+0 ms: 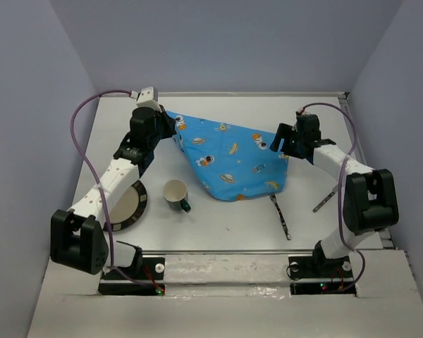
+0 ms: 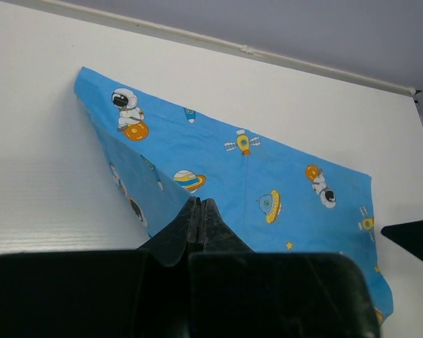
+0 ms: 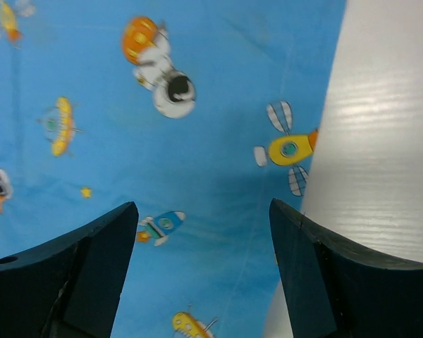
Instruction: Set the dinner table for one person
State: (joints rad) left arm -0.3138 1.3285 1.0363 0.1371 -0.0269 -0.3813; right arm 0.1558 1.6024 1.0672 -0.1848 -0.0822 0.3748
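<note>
Right now the left end effector (image 2: pixel 199 211) is pressed together on a fold of the blue space-print mat (image 1: pixel 233 158), holding the mat's left edge up off the white bench (image 1: pixel 218 229). The right end effector (image 3: pixel 201 211) has its fingers spread wide over the mat's right corner, gripping nothing. The bench fills the whole floor of the enclosure ahead of both arm bases. On it, a plate (image 1: pixel 142 199) lies near the left, partly under the left arm, with a cup (image 1: pixel 175 191) just beside it. Two utensils (image 1: pixel 280 217) lie apart at the near right.
</note>
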